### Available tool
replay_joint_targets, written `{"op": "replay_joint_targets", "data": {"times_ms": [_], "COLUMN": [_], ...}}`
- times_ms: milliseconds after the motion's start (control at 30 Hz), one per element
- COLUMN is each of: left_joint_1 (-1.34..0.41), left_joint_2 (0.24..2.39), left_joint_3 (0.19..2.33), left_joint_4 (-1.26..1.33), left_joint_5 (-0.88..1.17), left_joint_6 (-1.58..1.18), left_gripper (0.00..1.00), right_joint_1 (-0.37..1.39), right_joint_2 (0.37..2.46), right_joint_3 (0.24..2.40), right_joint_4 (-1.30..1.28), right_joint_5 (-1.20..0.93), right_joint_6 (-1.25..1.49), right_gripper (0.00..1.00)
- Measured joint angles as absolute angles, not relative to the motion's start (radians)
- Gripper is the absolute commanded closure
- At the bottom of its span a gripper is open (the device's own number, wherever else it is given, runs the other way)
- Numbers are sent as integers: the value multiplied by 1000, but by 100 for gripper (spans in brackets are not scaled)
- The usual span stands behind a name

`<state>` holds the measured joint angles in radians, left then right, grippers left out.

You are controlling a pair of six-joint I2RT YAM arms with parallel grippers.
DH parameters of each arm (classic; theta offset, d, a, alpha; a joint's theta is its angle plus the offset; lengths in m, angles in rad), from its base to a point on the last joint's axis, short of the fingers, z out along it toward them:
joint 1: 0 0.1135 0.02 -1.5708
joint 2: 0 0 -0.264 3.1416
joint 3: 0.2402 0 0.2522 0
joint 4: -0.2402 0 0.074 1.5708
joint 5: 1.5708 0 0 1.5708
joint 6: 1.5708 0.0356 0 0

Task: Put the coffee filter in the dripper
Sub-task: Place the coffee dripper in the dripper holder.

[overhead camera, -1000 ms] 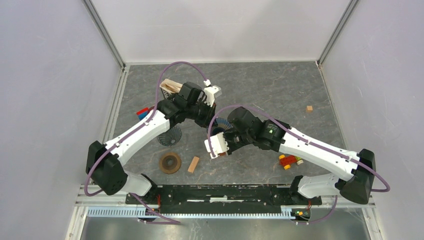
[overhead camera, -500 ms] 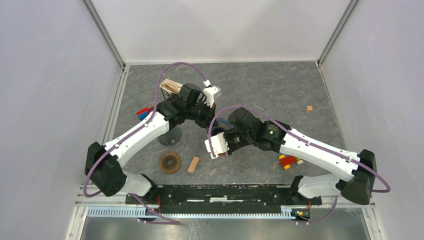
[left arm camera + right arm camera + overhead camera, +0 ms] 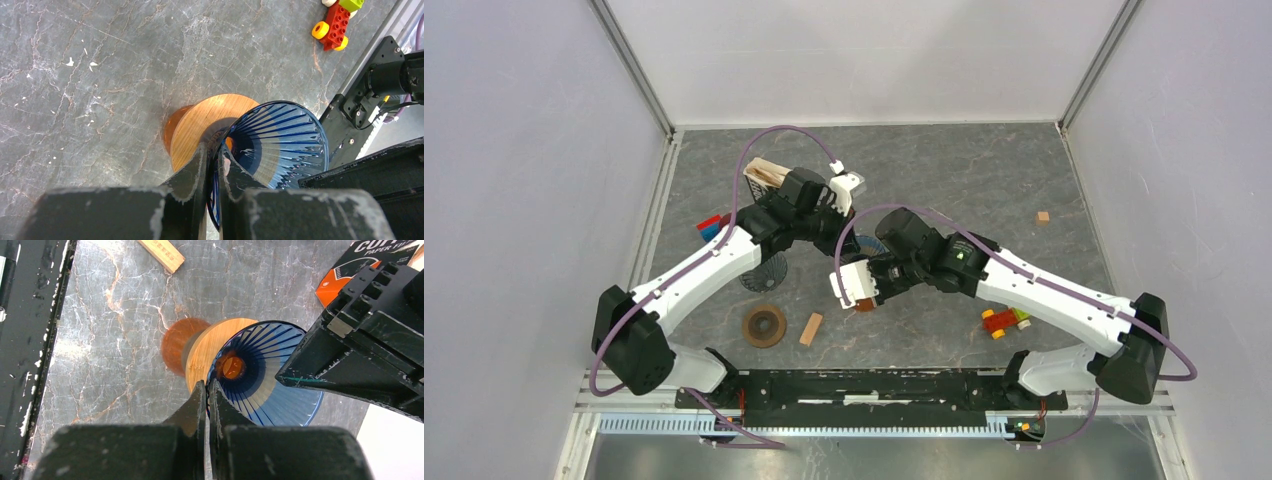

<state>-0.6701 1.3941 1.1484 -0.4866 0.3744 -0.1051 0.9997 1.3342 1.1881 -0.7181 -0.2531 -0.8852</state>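
The blue ribbed glass dripper (image 3: 280,145) with a round wooden collar shows from above in both wrist views, and its inside is bare (image 3: 265,385). My left gripper (image 3: 214,150) is shut on its rim. My right gripper (image 3: 206,385) is shut on the rim on the opposite side. In the top view the dripper (image 3: 871,246) is mostly hidden between the left gripper (image 3: 856,240) and the right gripper (image 3: 876,268). An orange-brown round thing lies on the table beside the collar. Tan paper filters stand in their box (image 3: 764,173) at the back left; the box corner shows in the right wrist view (image 3: 350,277).
A black mesh cone (image 3: 764,272), a brown ring (image 3: 765,325) and a wooden block (image 3: 811,328) lie left of the arms. Toy bricks lie at the right (image 3: 1002,321) and the left (image 3: 710,225). A small wooden cube (image 3: 1043,216) sits far right.
My right arm has shifted slightly to the left with the dripper between both grippers. The left arm has barely moved.
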Motion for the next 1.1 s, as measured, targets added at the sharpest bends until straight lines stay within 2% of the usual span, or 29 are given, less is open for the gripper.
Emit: {"op": "replay_joint_targets", "data": {"times_ms": [767,967,1100], "left_joint_1": [-670,-670,-684], "left_joint_2": [1381,1380,1394], "left_joint_3": [1110,1118,1134], "left_joint_4": [-435,-442,-441], "left_joint_5": [376,376,376], "left_joint_6": [-79,-79,-79], "left_gripper": [98,96,95], "right_joint_1": [984,983,980], "right_joint_2": [1377,1384,1438], "right_joint_3": [1234,1249,1247], "right_joint_4": [-760,-775,-776], "right_joint_5": [-282,-281,-247], "right_joint_6": [-860,-854,-852], "right_gripper": [100,77,69]}}
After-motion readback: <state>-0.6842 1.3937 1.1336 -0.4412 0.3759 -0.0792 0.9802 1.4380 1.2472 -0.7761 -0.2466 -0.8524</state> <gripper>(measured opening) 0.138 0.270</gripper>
